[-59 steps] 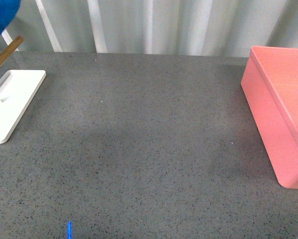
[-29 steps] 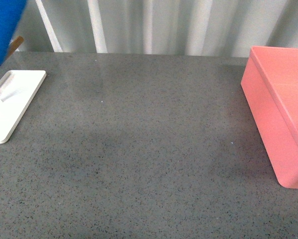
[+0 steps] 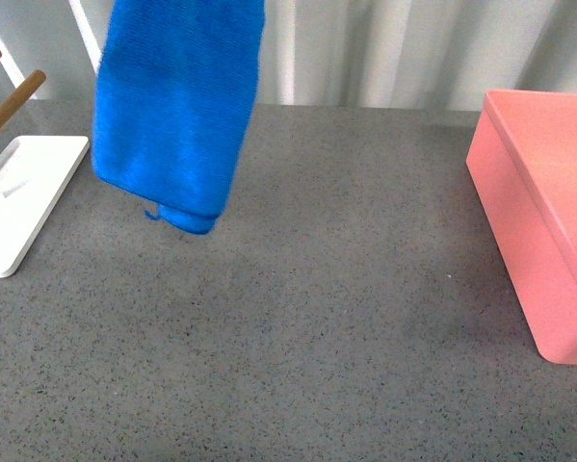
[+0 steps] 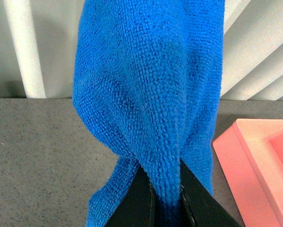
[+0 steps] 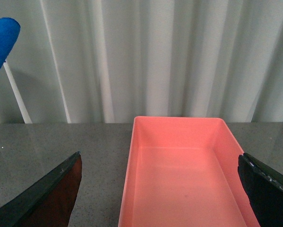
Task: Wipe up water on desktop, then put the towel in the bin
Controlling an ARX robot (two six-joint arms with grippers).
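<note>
Here we see the towel (image 3: 177, 106) hanging over the far left part of the desktop (image 3: 317, 327). It is a long blue drape that runs out of the top of the front view and ends in a folded lower edge with a small loop of hem showing. It hangs just to the right of the white stand (image 3: 23, 202) and its wooden pegs (image 3: 13, 101). It is well apart from the bin (image 3: 543, 221), which sits at the right edge of the desktop. Whether the towel's lower end brushes the surface we cannot tell for sure — it looks to hang free.

In the left wrist view the left gripper (image 4: 166, 191) is clenched on the towel (image 4: 146, 94). Its two black fingers (image 4: 136, 205) pinch a gathered bunch of the cloth between them, and the rest billows out beyond the tips, filling most of the view. Past it we make out the grey desktop (image 4: 37, 156) and a corner of the bin (image 4: 254, 161).

The right gripper (image 5: 159, 158) is released and spread wide — its dark fingers (image 5: 51, 194) sit at the two lower corners of the right wrist view. Between them we look down into the open bin (image 5: 179, 137), its smooth pink floor in plain sight. The pale curtain (image 5: 155, 56) hangs behind it, and a tip of the towel (image 5: 0, 42) shows far off to one side.
</note>
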